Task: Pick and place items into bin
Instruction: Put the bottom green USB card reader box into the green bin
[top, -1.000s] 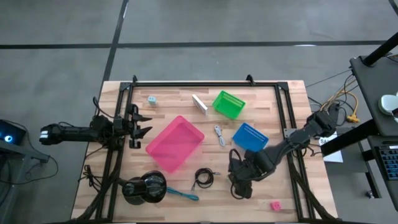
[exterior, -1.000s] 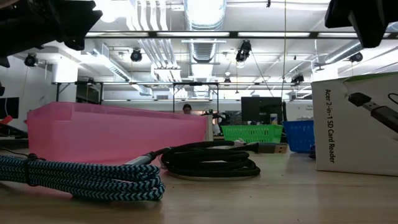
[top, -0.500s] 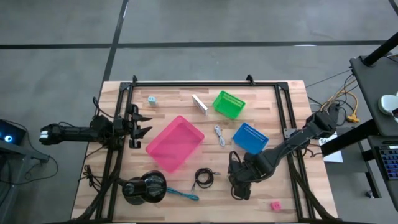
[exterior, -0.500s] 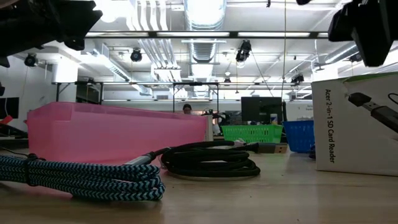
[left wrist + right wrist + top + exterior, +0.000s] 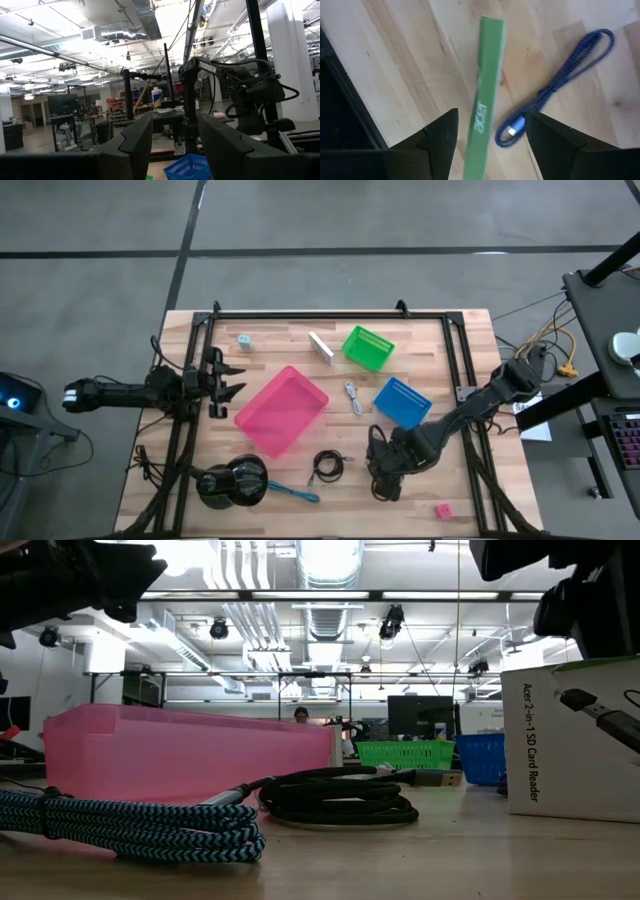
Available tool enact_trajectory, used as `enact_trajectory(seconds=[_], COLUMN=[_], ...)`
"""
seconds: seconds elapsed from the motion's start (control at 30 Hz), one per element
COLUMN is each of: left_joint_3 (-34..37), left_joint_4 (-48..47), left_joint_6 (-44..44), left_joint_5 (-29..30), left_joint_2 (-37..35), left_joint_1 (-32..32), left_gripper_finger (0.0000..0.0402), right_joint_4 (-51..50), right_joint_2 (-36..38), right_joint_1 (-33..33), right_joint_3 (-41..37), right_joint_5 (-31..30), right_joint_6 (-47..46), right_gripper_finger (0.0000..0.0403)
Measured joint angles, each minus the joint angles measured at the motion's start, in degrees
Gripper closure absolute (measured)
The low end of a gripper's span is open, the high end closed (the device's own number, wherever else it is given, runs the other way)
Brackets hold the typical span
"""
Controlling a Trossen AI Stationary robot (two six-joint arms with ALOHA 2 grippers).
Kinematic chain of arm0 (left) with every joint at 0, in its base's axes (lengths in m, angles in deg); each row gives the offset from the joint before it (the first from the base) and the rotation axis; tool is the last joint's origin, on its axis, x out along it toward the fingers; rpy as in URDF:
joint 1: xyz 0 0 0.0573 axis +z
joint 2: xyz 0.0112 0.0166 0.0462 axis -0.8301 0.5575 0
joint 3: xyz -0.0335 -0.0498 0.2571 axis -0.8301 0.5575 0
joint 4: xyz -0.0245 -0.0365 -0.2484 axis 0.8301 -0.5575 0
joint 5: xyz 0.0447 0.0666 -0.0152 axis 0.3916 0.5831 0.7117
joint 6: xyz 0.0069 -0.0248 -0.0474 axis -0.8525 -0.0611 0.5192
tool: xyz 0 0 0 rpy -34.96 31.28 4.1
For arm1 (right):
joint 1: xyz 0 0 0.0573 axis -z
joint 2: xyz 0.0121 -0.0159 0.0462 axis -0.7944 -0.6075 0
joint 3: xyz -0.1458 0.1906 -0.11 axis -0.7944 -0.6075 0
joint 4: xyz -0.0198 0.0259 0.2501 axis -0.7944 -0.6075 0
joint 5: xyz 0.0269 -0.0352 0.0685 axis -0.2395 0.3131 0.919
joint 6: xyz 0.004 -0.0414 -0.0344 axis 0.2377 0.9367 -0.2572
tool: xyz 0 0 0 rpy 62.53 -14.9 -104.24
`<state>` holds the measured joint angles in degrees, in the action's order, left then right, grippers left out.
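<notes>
While the right gripper hovers half open over the green-edged box standing on the bench near the blue cord, expect a light, stiff carton; grip its flat faces squarely.

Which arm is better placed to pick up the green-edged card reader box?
Right. The right gripper hangs directly over the card reader box, open fingers on either side of its green edge. The left gripper waits at the table's left edge, beyond the pink bin.
</notes>
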<state>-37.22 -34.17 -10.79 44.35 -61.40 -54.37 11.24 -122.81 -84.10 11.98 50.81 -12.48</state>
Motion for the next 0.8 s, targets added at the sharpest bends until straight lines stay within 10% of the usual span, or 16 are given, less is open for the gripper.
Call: enact_trajectory(seconds=[0.8], left_joint_3=[-0.2], left_joint_4=[0.3], left_joint_6=[-0.1], left_joint_5=[0.0], left_joint_2=[0.6], left_joint_1=[0.0], left_gripper_finger=[0.0256], right_joint_4=[3.3], right_joint_2=[0.0], right_joint_1=[0.0], right_joint_3=[-4.8], right_joint_5=[1.3], right_joint_6=[0.7], right_gripper_finger=[0.0198])
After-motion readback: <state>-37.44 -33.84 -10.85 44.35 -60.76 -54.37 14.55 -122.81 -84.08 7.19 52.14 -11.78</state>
